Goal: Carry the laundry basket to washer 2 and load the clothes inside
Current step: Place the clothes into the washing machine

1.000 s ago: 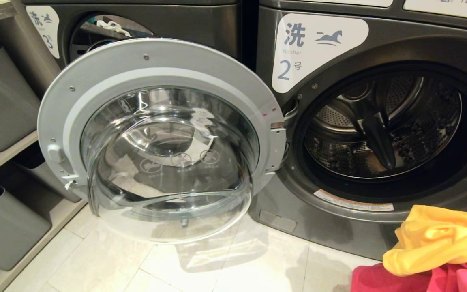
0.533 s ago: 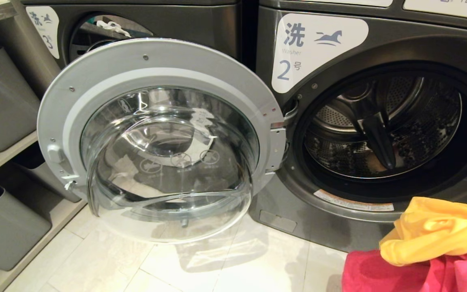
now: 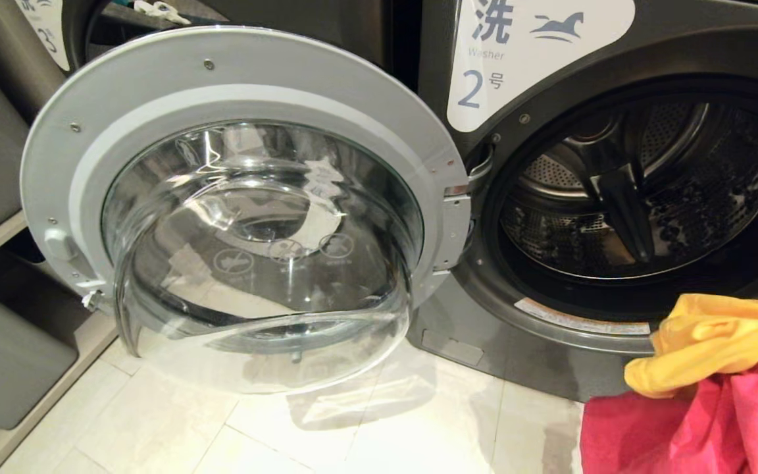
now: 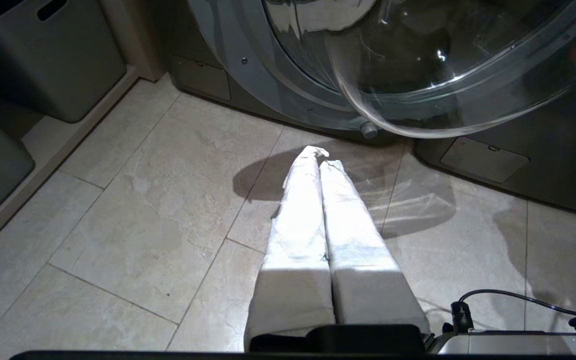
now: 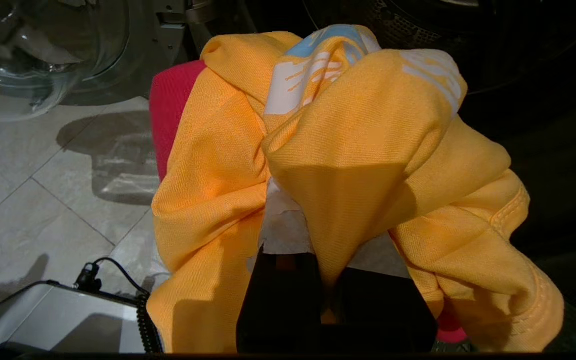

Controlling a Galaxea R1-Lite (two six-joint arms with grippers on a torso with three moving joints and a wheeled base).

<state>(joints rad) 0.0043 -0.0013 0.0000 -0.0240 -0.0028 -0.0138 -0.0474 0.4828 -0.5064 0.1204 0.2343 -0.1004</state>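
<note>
Already, washer 2 [image 3: 616,197] is reached; the yellow garment [image 5: 348,150] is pinched in the right pincer [image 5: 288,220], nothing loaded yet.

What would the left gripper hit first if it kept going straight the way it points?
Likely the bottom of the open glass door of washer 2. The left gripper, shut and empty, aims over floor tiles at it; depth is uncertain.
</note>
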